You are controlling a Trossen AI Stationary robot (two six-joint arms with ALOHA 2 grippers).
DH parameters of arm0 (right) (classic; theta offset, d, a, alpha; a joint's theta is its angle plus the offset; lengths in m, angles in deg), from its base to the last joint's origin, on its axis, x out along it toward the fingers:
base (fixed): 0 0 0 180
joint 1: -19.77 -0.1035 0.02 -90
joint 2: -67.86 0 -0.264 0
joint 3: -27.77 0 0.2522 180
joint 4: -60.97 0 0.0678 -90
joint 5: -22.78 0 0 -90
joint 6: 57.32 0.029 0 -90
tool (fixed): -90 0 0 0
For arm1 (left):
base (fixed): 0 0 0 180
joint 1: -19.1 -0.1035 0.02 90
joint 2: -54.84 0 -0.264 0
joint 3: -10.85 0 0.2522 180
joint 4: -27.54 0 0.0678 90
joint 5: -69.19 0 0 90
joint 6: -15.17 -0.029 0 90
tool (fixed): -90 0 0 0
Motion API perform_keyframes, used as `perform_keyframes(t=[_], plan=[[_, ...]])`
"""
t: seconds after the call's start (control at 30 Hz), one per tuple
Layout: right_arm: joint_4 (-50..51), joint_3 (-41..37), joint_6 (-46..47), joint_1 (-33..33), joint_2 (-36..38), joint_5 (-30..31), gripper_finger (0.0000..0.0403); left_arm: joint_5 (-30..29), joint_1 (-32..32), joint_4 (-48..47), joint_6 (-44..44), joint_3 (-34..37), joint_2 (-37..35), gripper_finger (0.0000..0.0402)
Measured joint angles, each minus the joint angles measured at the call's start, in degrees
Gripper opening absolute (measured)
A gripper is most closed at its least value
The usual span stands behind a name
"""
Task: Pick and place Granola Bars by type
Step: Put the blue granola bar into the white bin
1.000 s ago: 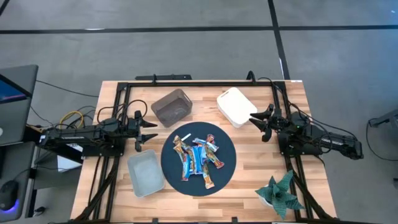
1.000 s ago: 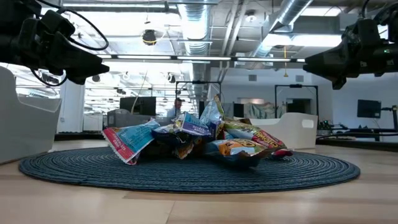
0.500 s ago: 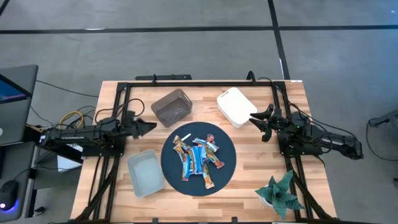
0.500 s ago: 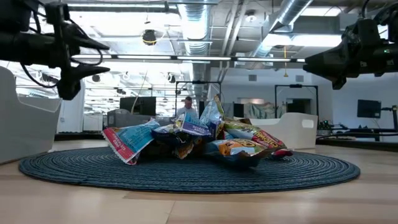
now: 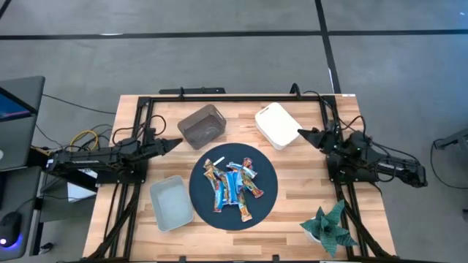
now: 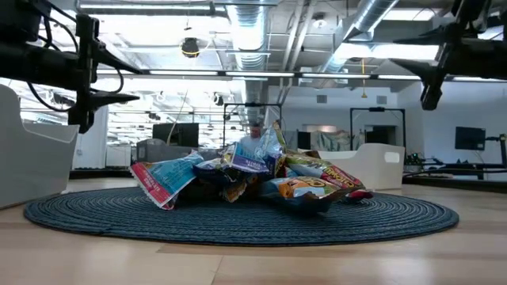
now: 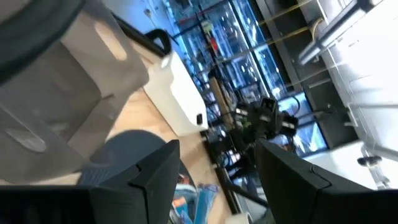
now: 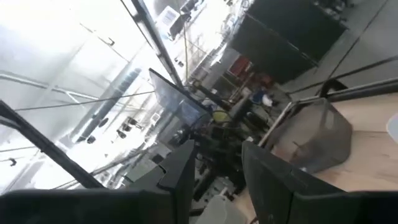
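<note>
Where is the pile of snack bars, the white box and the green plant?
Granola Bars (image 5: 232, 186): high view, middle of the pile on the round dark mat.
White box (image 5: 276, 126): high view, middle of its top.
Green plant (image 5: 329, 227): high view, on its leaves at the table's corner.

Left arm: extended level from the left edge of the counter, its gripper (image 5: 173, 143) pointing toward the centre. The gripper is raised above the surface, rolled onto its side, and its jaws stand apart with nothing between them. Right arm: extended level from the right edge, its gripper (image 5: 306, 134) pointing inward and slightly toward the far side. It too is raised and rolled, its jaws parted and holding nothing.
</note>
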Motion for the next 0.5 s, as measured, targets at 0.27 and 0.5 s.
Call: perform_keyframes(t=[0.27, 0.5], plan=[[-19.9, 7.5, -7.2, -1.8, -2.2, -1.9, 0.0125, 6.7, 0.0, 18.8, -11.6, 0.1, 0.0, 0.0203], [-19.9, 24.9, -25.9, -6.7, -17.1, -4.5, 0.0125, 5.8, 0.0, 44.2, -25.4, 0.0, 0.0, 0.0203]])
